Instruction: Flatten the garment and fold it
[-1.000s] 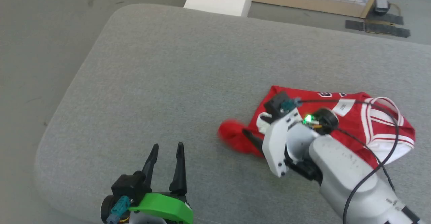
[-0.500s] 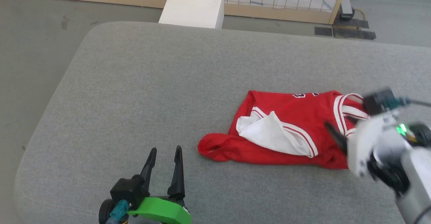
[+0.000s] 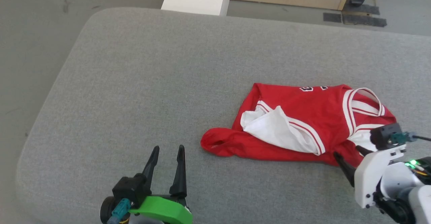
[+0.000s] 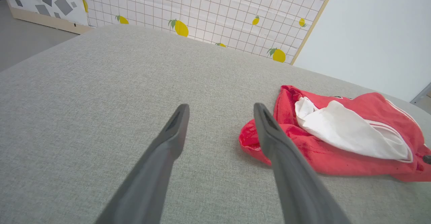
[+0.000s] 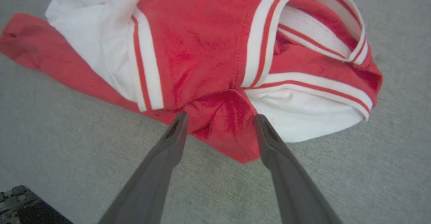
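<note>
Head view, and the garment [image 3: 303,123] is a crumpled red heap on the right half of the grey table [image 3: 161,66], nowhere near flat. A white sleeve [image 3: 279,129] is flopped across the red body, the striped collar [image 3: 365,99] is bunched at the right end, and a sliver of the number peeks out along the far edge.

The right gripper [image 3: 347,151] is at the heap's near right corner. On the right wrist view its fingers [image 5: 161,156] are spread wide with nothing in them, and a red fold [image 5: 229,133] of the near edge sits between the tips. Whether the tips touch cloth, I can't tell.

The left gripper [image 3: 168,147] hangs low at the front of the table, well apart from the cloth. Its fingers [image 4: 158,160] are wide open and empty too, pointing past the rolled red end [image 4: 256,140] of the heap.

I'd call this the flattening step, with no fold begun. The right side looks lined up for a pinch. The next move calls for closing on that red fold without catching the white sleeve under it, then drawing it outward to open the shirt. The left gripper would have to cross to the rolled end so the cloth can be stretched between both.
</note>
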`<state>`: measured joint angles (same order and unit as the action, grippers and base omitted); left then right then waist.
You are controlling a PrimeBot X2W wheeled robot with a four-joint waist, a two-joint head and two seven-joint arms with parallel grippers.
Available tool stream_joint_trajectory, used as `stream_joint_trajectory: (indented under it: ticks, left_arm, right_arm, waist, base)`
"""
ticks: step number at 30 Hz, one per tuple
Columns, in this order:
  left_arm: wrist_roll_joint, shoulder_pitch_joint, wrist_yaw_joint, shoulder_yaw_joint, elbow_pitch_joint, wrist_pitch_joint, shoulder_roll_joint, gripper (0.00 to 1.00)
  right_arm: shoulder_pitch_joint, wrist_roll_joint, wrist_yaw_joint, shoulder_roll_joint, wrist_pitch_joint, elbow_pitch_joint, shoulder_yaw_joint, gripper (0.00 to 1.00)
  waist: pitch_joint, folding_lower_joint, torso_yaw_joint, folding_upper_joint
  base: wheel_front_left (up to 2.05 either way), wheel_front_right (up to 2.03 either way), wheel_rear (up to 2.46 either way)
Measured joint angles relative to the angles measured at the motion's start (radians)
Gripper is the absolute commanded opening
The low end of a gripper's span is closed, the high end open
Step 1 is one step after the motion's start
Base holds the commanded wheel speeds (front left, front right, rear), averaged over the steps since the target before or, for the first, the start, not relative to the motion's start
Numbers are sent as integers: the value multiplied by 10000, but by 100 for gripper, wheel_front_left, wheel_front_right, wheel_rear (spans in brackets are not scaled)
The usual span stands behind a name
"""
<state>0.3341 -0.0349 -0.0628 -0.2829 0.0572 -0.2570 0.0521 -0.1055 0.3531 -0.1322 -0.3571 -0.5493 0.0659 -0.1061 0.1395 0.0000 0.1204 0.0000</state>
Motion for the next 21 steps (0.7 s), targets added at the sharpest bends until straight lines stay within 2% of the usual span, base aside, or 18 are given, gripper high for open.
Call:
stream_joint_trajectory:
  ticks: [7,8,9,10,11,17,21]
  left_arm:
    - [-40,244,0,79,-21,0,0,100]
    - [-52,272,0,73,-17,0,0,100]
    - [-67,291,2,69,-10,0,0,100]
    - [-69,317,2,67,-2,0,0,100]
    - [-69,351,0,77,0,0,0,100]
    - [-65,418,0,144,-6,0,0,100]
    - [-44,413,-2,190,6,0,0,100]
  right_arm:
    - [-917,-631,0,203,809,1501,-502,100]
    - [-1092,-648,0,232,878,1745,-537,94]
    - [-1225,-671,0,244,924,1925,-571,39]
    - [-1365,-696,0,257,988,2086,-614,13]
    - [-1488,-700,0,274,1041,2197,-660,0]
    - [-2027,-545,0,90,1344,2079,-888,0]
    - [-2372,-259,0,-253,1436,1218,-516,0]
  waist:
    - [444,0,82,0]
    - [512,0,74,0]
    - [565,0,63,0]
    - [618,0,45,0]
    - [655,0,14,0]
    - [677,0,-314,0]
    - [520,0,-561,0]
  base:
    - [0,0,0]
    - [0,0,0]
    - [0,0,0]
    - [0,0,0]
    - [0,0,0]
    - [0,0,0]
    - [0,0,0]
